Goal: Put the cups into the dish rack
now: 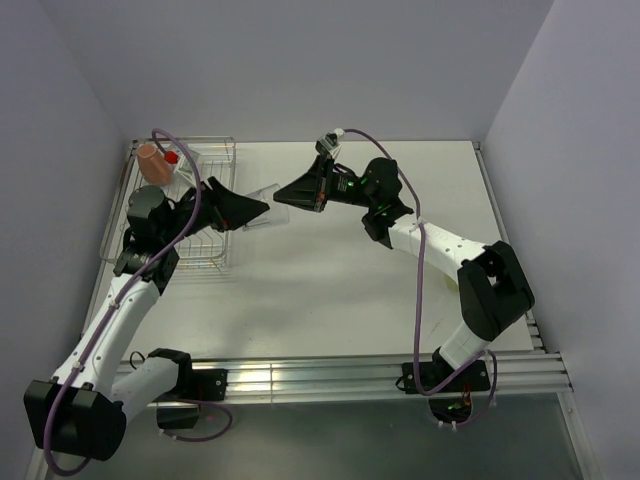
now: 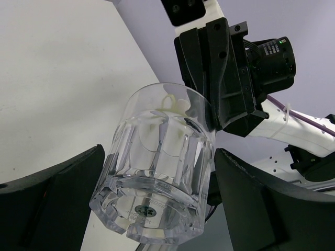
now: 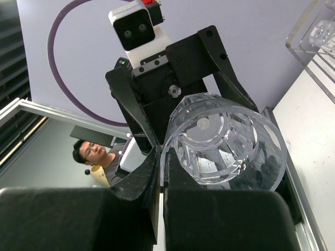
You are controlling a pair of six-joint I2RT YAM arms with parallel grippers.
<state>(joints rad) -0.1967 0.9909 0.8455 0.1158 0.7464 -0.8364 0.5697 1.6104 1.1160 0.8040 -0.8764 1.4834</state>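
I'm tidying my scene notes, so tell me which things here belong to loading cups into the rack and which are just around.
Job: clear tumbler, orange mug, dish rack, left gripper, right gripper.
Just around: small red cable plug on the left arm, person in the background.

The white-and-black left arm (image 1: 140,380) and right arm (image 1: 445,243) have tube links, boxy joints and black wedge-shaped jaws. A thin purple cable (image 1: 419,310) follows each; a small green light (image 2: 283,41) glows on the right one.
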